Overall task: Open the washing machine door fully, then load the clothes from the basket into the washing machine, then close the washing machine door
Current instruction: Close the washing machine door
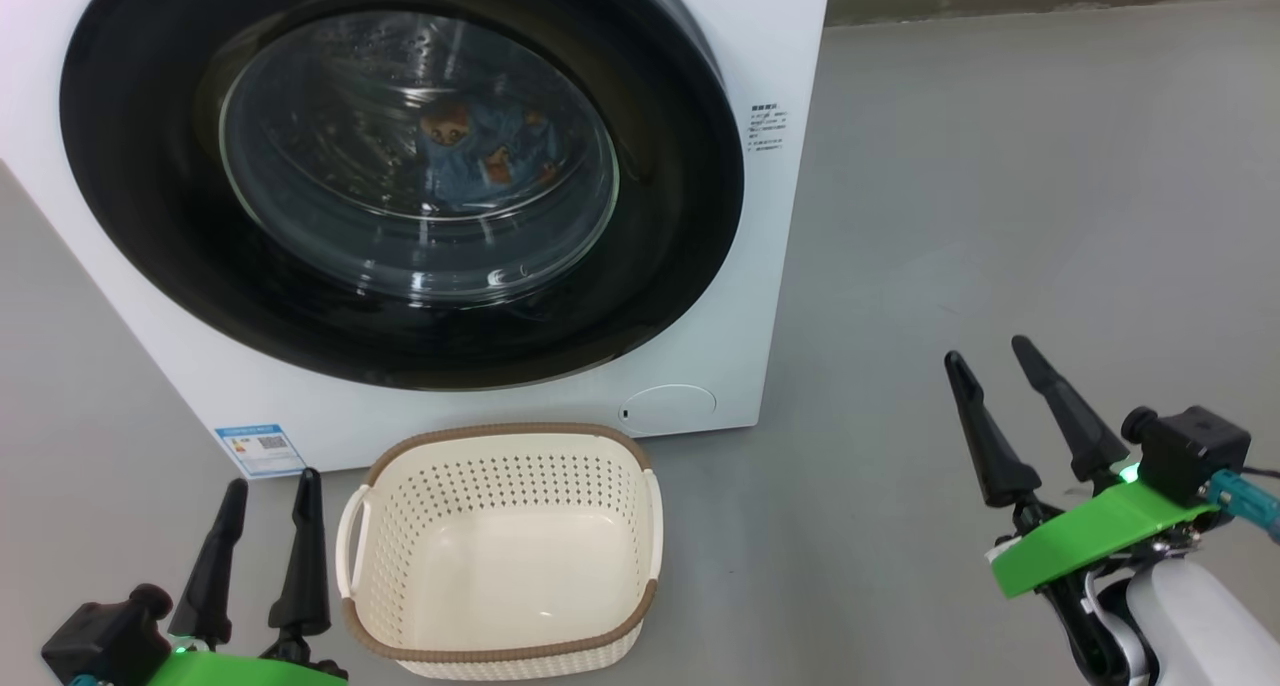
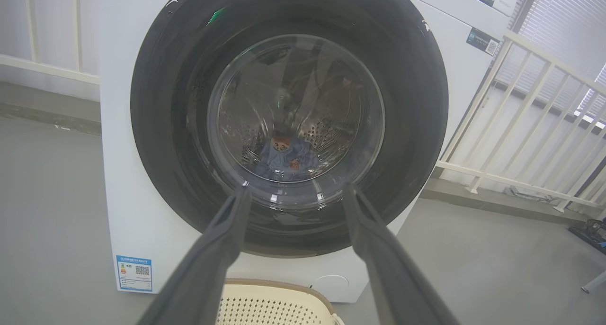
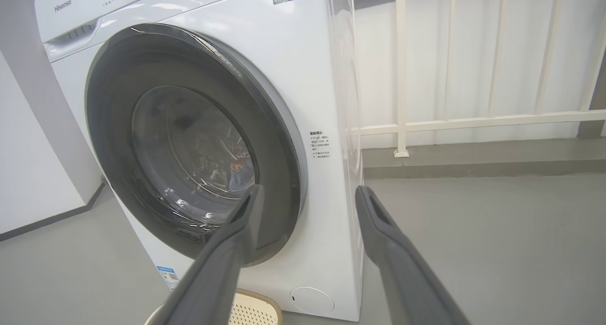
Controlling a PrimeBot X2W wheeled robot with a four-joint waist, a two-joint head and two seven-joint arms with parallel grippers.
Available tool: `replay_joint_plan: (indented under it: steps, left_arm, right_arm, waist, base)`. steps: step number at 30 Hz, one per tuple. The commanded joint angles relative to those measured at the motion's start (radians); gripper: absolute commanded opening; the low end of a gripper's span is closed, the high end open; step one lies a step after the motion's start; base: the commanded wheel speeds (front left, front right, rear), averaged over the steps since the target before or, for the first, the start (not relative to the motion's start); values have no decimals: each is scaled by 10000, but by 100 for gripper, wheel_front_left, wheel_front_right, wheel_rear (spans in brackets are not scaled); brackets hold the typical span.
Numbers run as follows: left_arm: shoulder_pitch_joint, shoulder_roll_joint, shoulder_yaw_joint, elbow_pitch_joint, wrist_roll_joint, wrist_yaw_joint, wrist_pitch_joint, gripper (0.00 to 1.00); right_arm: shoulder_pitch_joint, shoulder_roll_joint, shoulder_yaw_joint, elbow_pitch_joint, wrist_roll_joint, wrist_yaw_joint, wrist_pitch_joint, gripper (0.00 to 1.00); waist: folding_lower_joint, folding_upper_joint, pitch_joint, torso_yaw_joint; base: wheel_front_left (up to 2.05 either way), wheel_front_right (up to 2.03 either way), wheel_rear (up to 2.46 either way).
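Note:
The white washing machine stands ahead with its round black door shut flat against the front. Through the glass window I see light blue printed clothes lying inside the drum, also in the left wrist view. The cream basket sits on the floor before the machine with nothing in it. My left gripper hovers open just left of the basket. Well apart from the machine, over the floor at the right, my right gripper is open and holds nothing.
Grey floor spreads to the right of the machine. A white railing runs behind and beside the machine. A blue label sticker marks the machine's lower left corner, and a round filter cap sits low on its front.

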Motion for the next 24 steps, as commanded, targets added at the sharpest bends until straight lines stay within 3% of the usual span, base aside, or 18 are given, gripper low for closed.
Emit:
replay_joint_plan:
  steps: [1,24]
  left_arm:
    - [-99,233,321,-292,-62,38,7,100]
    - [-74,361,226,-450,48,226,-22,100]
  right_arm:
    - [47,-55,84,-271,-134,-27,-49,100]
    - [416,178,-380,-127,-551,-27,-49,100]
  waist:
    - [1,-1,-43,-49]
    - [1,-1,13,50]
  base:
    - [0,0,0]
    - [0,0,0]
